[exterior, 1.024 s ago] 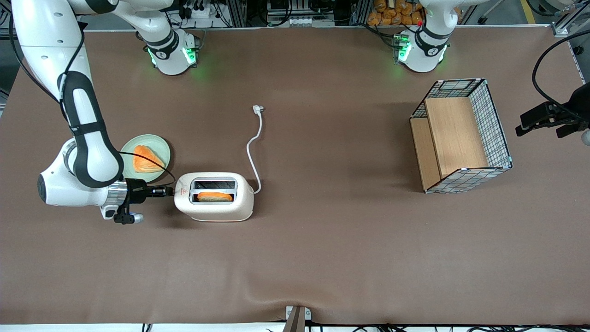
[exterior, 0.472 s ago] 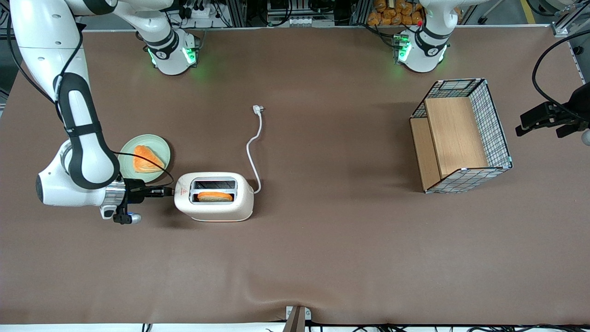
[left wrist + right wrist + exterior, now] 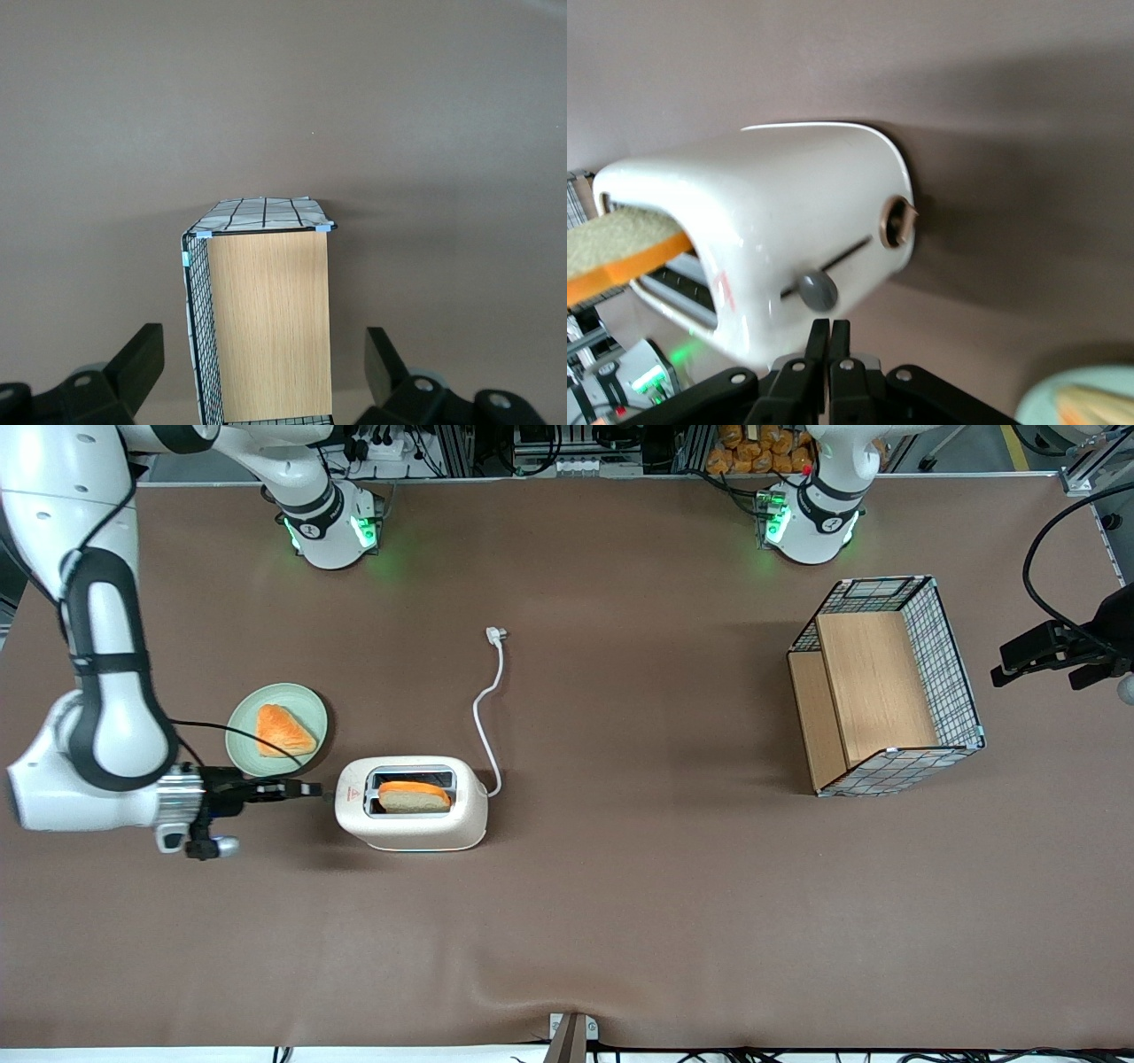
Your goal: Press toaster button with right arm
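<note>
My right arm (image 3: pixel 106 717) reaches in low from the working arm's end of the brown tabletop (image 3: pixel 620 921). Its slim black gripper (image 3: pixel 312 787) has its two fingers pressed together into a single tip. The tip points at the narrow end of the toaster (image 3: pixel 412 828) with a small gap between them.

A green plate (image 3: pixel 237 755) holding a wedge of bread (image 3: pixel 283 731) sits beside the gripper, farther from the front camera. The cream toaster stands on the tabletop, and a slice of toast (image 3: pixel 414 795) rises out of its slot.

In the wrist view, the grey toaster button (image 3: pixel 818 290) sits on a thin slit in the toaster's end, directly in line with the gripper tip.

To press well, I should keep the tip centred on that knob. I judge a slow, straight push works best, because the light toaster could slide.

A white cord (image 3: pixel 483 717) trails away from the toaster. A wire basket (image 3: pixel 961 682) stands well apart, toward the parked arm's end.
</note>
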`<action>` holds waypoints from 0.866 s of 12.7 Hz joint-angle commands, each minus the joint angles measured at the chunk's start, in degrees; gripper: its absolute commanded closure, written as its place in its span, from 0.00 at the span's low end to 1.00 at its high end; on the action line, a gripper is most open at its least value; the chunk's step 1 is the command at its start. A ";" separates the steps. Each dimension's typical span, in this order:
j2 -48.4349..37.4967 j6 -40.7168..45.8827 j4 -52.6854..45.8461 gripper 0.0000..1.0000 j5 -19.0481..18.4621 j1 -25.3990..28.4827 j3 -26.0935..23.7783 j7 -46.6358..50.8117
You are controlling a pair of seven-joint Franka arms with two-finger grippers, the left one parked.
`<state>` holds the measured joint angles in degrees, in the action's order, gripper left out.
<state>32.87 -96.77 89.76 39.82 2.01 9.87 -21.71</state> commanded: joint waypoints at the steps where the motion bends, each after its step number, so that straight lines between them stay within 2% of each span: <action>1: -0.70 6.40 -5.45 0.00 -4.39 -0.78 2.16 0.53; 3: -2.36 8.17 -7.74 0.00 -8.77 -0.69 3.05 0.45; 7: -10.61 6.78 -7.41 0.00 -22.21 1.76 3.05 0.53; 11: -18.61 6.77 -4.78 0.00 -29.70 1.68 3.14 0.62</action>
<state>18.82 -89.55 81.43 13.59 3.47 12.98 -21.60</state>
